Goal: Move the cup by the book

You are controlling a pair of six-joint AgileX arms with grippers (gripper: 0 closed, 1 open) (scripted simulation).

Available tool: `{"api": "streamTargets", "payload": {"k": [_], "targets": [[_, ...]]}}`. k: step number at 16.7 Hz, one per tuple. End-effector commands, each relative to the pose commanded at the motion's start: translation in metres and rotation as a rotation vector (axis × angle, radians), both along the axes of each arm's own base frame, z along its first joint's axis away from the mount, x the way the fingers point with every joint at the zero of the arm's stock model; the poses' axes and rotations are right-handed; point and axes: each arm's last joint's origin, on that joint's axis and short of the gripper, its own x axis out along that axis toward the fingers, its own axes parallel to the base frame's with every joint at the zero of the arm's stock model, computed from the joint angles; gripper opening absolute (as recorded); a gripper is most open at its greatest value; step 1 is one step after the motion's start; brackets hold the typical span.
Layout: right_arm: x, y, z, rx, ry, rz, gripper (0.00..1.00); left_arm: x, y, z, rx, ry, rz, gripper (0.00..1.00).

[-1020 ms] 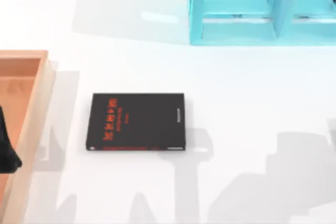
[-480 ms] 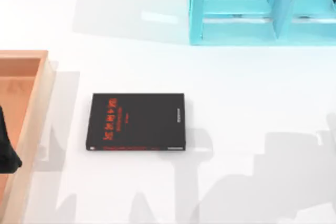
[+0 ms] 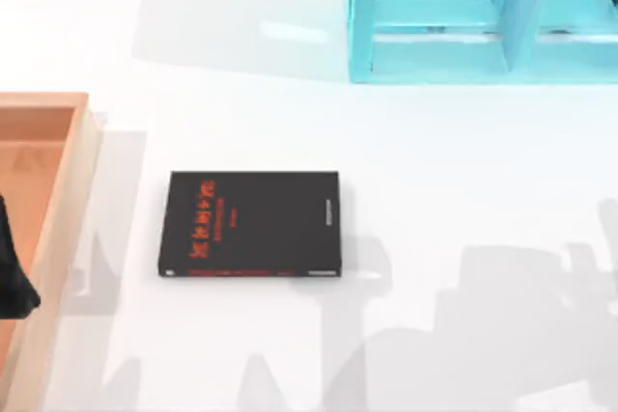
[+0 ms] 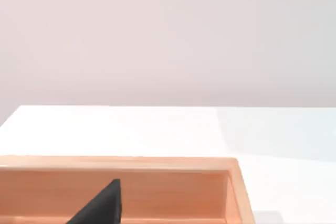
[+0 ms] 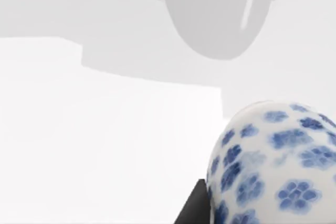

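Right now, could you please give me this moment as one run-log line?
cup: close against right wrist camera, beside a dark finger | book: flat on table, left of centre | left arm: over wooden tray

The table is bare right of the book; a wooden tray blocks the left, a blue shelf the far right.

Rendered tabletop scene — bare white table, blank wall.

The book has red-orange letters and a small white mark on its cover, but none is readable.
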Motion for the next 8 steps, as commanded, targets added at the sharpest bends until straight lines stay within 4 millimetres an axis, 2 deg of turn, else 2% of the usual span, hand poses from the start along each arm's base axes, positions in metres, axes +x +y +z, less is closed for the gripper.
{"api": "streamTargets", "payload": {"k": [4, 8], "targets": [[0.010, 0.010, 0.004, -0.002, 0.000, -0.019, 0.00, 0.000, 0.000, 0.000, 0.000, 0.000, 0.000, 1.00], [0.041, 0.047, 0.012, -0.007, 0.010, -0.111, 0.00, 0.000, 0.000, 0.000, 0.000, 0.000, 0.000, 1.00]]}}
